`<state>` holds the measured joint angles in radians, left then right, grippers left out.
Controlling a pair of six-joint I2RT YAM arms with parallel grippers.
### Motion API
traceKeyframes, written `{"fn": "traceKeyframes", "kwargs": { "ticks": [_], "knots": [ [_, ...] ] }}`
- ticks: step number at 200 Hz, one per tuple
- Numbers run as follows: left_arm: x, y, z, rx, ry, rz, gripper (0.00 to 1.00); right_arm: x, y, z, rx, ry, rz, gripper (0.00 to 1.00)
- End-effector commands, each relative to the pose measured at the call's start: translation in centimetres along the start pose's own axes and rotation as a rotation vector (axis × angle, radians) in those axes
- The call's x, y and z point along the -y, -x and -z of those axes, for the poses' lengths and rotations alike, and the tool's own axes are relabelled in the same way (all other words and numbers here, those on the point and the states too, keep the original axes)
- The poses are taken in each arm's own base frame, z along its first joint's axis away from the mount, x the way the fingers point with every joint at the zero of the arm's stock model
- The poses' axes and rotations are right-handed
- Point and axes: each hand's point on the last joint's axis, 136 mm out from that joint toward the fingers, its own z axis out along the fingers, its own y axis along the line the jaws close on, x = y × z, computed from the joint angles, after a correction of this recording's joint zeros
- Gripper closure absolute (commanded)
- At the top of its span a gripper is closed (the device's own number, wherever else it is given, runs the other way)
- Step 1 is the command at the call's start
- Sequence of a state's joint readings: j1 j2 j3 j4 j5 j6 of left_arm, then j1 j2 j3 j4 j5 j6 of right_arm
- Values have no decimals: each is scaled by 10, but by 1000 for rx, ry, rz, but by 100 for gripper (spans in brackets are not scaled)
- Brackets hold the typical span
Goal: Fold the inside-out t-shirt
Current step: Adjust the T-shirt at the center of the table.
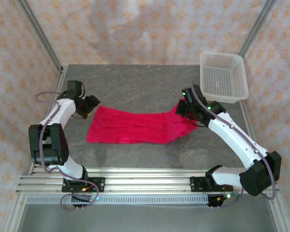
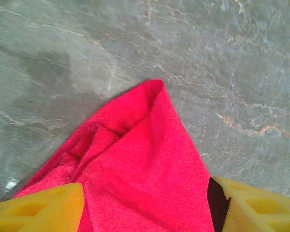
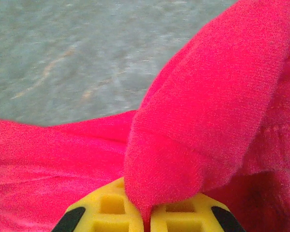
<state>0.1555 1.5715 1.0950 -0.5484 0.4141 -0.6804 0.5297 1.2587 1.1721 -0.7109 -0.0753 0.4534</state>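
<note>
The inside-out t-shirt (image 1: 130, 126) lies stretched out across the middle of the grey table, bright red and wrinkled. My left gripper (image 1: 90, 107) is at its far left corner. In the left wrist view the yellow fingers (image 2: 48, 208) stand wide apart, open, with the pointed corner of the shirt (image 2: 140, 145) lying between them on the table. My right gripper (image 1: 183, 107) is at the shirt's right end. Its yellow fingers (image 3: 111, 212) are pressed together, and a thick fold of the shirt (image 3: 208, 111) bunches up out of the pinch.
A white plastic mesh basket (image 1: 223, 77) stands at the table's far right corner, just behind the right arm. Bare grey table (image 1: 135, 84) stretches behind the shirt. Metal frame posts and patterned walls close in the sides.
</note>
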Motion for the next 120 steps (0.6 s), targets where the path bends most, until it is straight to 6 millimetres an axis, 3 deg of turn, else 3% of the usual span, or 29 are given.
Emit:
{"fn": "traceKeyframes", "kwargs": {
  "ticks": [1,33,69,120],
  "knots": [
    [-7,1,8,-15,-42,27,30,-40,6,9,29,43,30,100],
    [-29,9,5,-22,-38,101,30,-108,-8,10,13,139,126,100],
    [-51,12,2,-23,-19,157,30,-181,-36,-9,-45,222,226,100],
    [-70,11,-3,-30,-11,202,30,-247,-68,-79,-121,227,278,100]
  ]
}}
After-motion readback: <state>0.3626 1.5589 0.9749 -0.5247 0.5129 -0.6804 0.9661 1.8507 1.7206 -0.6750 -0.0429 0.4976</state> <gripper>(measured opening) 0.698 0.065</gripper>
